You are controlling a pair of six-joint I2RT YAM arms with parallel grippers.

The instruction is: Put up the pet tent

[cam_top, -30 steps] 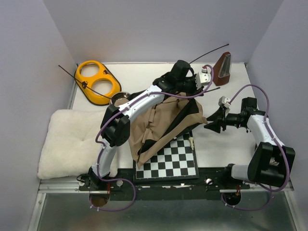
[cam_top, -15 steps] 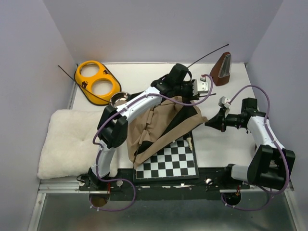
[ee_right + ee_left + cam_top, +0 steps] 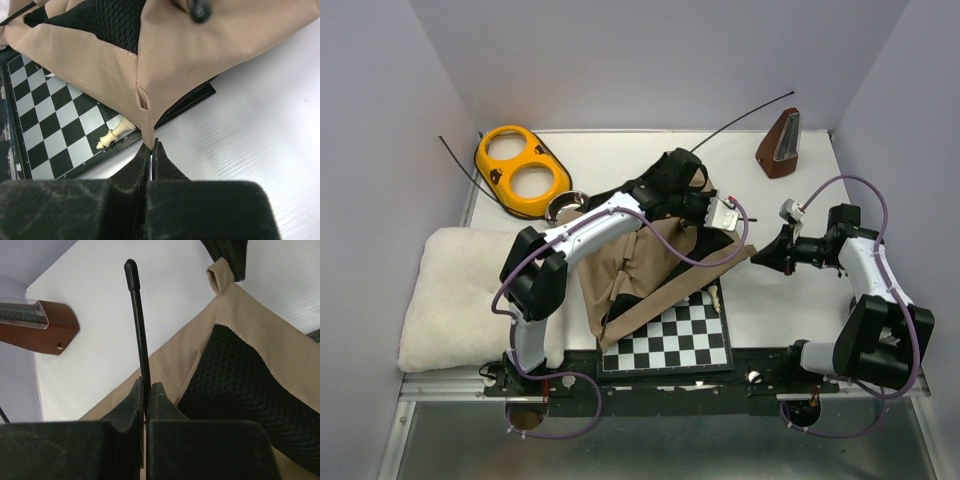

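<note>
The left gripper point(image 3: 146, 388) is clamped on one thin black pole point(image 3: 138, 325) of the pet tent point(image 3: 280, 342), whose tan cloth lies just beyond the jaws, which only its wrist camera makes plain. The right gripper point(image 3: 151, 145) is pressed together at the tent's corner tip, and I can't tell whether cloth is caught. From above I count two poles, one chessboard point(image 3: 670, 340), one metronome point(image 3: 780, 145) and one cushion point(image 3: 460, 300); the single chess piece point(image 3: 114, 136) shows clearly from the right wrist too.

This is a robot lab test cell: a white table point(image 3: 790, 310) boxed in by plain lavender walls point(image 3: 620, 60), with an aluminium rail point(image 3: 450, 385) along its near edge. Unrelated props share it: a metronome point(image 3: 778, 145) at the far right corner and a chessboard point(image 3: 670, 340) by the near edge.
</note>
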